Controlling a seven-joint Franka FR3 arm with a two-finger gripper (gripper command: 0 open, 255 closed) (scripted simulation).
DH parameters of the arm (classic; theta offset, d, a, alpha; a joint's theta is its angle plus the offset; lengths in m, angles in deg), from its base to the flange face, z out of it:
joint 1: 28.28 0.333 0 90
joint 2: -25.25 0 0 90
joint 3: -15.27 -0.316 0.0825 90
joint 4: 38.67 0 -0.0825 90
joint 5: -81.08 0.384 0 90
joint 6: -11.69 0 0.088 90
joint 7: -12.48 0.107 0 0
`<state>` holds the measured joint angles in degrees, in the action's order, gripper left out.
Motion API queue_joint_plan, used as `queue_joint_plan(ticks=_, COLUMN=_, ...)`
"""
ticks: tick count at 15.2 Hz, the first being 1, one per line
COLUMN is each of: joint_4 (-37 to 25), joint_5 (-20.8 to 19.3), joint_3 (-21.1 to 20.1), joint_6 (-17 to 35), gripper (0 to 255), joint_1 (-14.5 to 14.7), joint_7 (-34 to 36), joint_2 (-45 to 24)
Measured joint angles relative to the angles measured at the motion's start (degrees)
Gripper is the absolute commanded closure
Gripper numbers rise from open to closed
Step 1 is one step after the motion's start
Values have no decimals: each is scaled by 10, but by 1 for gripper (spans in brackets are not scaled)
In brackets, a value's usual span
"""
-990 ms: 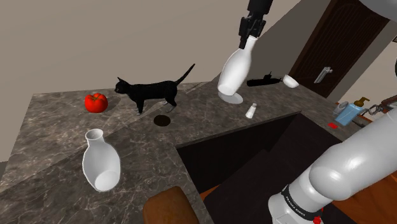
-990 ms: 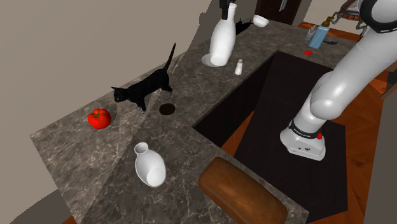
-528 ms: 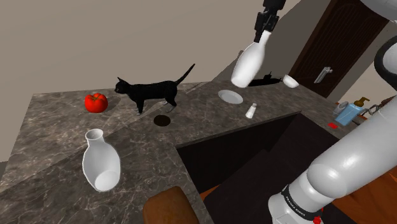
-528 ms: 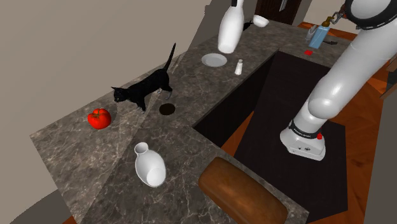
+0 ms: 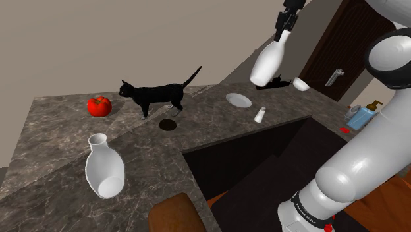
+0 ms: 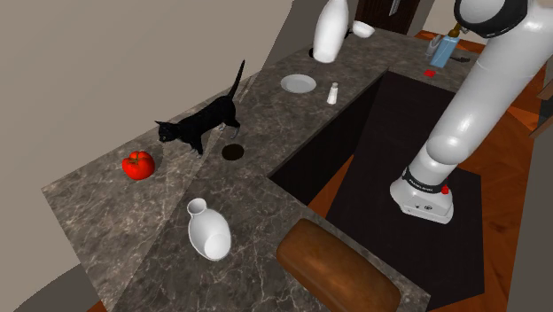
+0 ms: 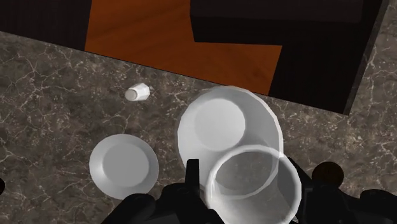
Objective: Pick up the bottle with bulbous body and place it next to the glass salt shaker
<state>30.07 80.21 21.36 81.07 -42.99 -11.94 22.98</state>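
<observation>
Clamps the end effector [image 5: 283,31] on the neck of the bulbous white bottle [image 5: 267,62], high above the surface [image 5: 59,125]. Lifted already; yet to be set down beside the salt shaker [image 5: 260,115].

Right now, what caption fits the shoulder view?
Black end effector holds a white bulbous bottle aloft over the dark marble counter bearing a small white salt shaker.

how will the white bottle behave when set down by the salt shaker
Likely to swing or slip: the gripper clasps only the narrow neck, while the wide body of the white bottle hangs tilted below. Its smooth surface looks slippery. Set down tilted, it may tip.
</observation>
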Motion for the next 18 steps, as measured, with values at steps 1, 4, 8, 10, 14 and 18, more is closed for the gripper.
queue_joint_plan(ticks=1, joint_4=14, joint_5=-1, joint_3=1, joint_6=9, gripper=255, joint_1=-1, joint_7=-1, joint_2=5)
queue_joint_plan(ticks=4, joint_4=60, joint_5=-2, joint_3=0, joint_6=38, gripper=255, joint_1=0, joint_7=-1, joint_2=22)
queue_joint_plan(ticks=8, joint_4=118, joint_5=-4, joint_3=0, joint_6=76, gripper=255, joint_1=0, joint_7=1, joint_2=43)
queue_joint_plan(ticks=10, joint_4=145, joint_5=-5, joint_3=-1, joint_6=93, gripper=255, joint_1=1, joint_7=2, joint_2=52)
queue_joint_plan(ticks=14, joint_4=195, joint_5=-7, joint_3=-1, joint_6=130, gripper=255, joint_1=1, joint_7=3, joint_2=66)
queue_joint_plan(ticks=18, joint_4=243, joint_5=-8, joint_3=-2, joint_6=164, gripper=255, joint_1=1, joint_7=5, joint_2=79)
